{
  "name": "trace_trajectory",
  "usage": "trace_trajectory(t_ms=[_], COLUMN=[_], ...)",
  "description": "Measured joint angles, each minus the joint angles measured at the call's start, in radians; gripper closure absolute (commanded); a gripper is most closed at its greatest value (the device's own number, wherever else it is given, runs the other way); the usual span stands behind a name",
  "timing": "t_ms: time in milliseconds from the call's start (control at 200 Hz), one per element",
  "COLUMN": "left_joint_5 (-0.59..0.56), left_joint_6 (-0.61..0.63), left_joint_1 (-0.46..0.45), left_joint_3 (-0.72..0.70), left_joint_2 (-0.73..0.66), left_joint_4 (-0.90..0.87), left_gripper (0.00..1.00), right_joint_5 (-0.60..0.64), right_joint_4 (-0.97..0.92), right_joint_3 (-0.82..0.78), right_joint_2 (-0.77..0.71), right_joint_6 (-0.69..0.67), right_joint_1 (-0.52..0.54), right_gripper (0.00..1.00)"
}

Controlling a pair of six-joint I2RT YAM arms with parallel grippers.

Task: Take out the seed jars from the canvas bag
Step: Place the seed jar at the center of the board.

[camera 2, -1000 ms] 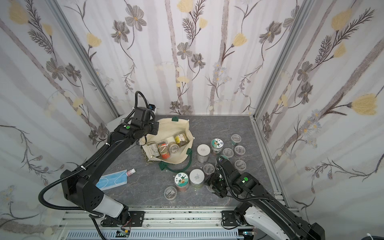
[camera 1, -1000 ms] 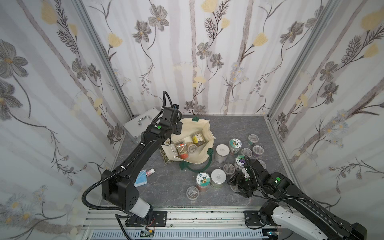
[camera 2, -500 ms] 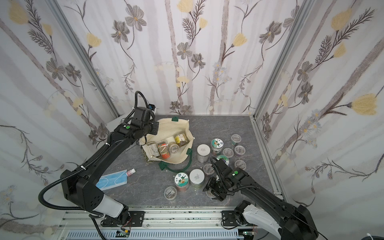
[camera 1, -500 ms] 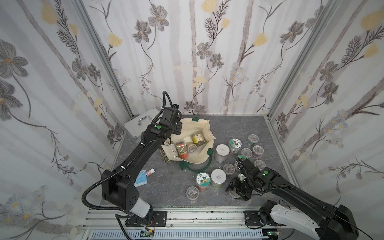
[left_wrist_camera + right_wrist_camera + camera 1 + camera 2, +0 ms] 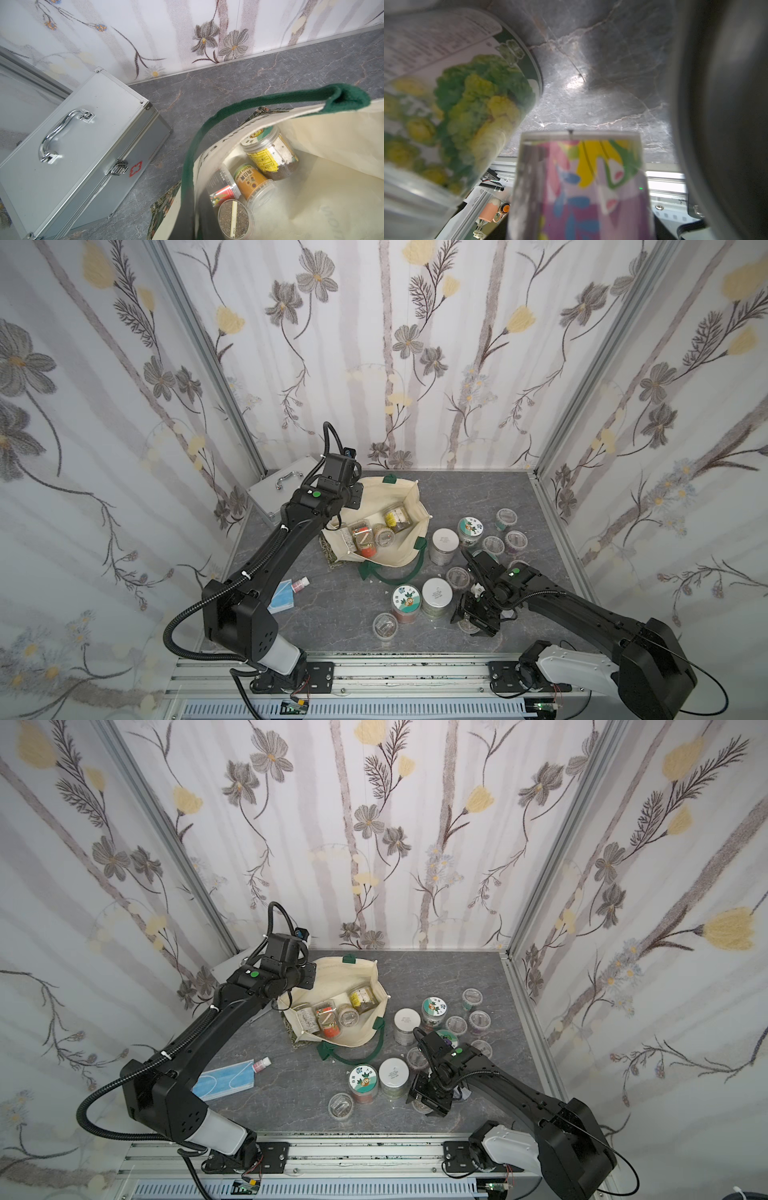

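Grey marble tabletop (image 5: pixel 332 614) between floral walls (image 5: pixel 415 364); left jaws closed on the rim of the canvas bag (image 5: pixel 399 497), four seed jars (image 5: pixel 397 518) inside; right jaws open around a purple-labelled jar (image 5: pixel 581 182) among jars standing outside.

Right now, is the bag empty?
No, in a top view several jars lie inside the open bag.

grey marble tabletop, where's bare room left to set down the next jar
Best: the back right corner of the grey marble tabletop, between the cream canvas bag and the aluminium side rail. Also the front stretch between the blue face mask and the short clear jar. Crowded: the seed jars right of the bag, around the right gripper.
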Motion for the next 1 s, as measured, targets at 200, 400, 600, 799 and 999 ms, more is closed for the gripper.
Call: trace_trajectory(t_ms=[200, 400, 600, 799, 999], left_joint_5=[0.011, 0.018, 0.021, 0.022, 0.022], left_joint_6=[-0.001, -0.004, -0.007, -0.008, -0.008], left_joint_1=[0.008, 0.009, 0.009, 0.009, 0.009], left_joint_3=[0.0, 0.0, 0.0, 0.002, 0.002], left_joint_2=[0.0, 0.0, 0.002, 0.009, 0.01], left_joint_4=[0.0, 0.0, 0.0, 0.0, 0.001], left_gripper=[1.0, 1.0, 1.0, 1.0, 1.0], right_joint_5=[0.066, 0.132, 0.123, 0.102, 0.091], right_joint_4=[-0.077, -0.156, -0.167, -0.167, -0.156], right_joint_3=[0.044, 0.06, 0.1, 0.116, 0.13], right_joint_2=[-0.034, -0.069, -0.095, -0.071, 0.006], right_joint_6=[-0.048, -0.085, -0.109, -0.108, -0.1], right_joint_1=[-0.077, -0.146, -0.145, -0.064, 0.014], right_gripper=[0.36, 0.36, 0.36, 0.35, 0.34])
